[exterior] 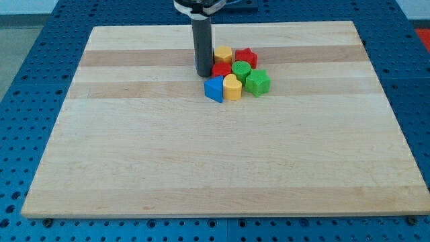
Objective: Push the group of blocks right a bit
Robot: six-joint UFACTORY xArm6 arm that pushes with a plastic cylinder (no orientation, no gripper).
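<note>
A tight group of blocks lies near the board's top centre. It holds a yellow hexagon point(223, 54), a red star point(246, 57), a red block point(221, 70) partly hidden, a green cylinder point(241, 69), a green star point(257, 82), a yellow block point(232, 87) and a blue block point(214, 89). My tip point(203, 74) stands at the group's left edge, next to the red block and just above the blue block. Whether it touches them I cannot tell.
The wooden board point(215, 154) lies on a blue perforated table point(40, 40). The rod point(201, 44) comes down from the view's top.
</note>
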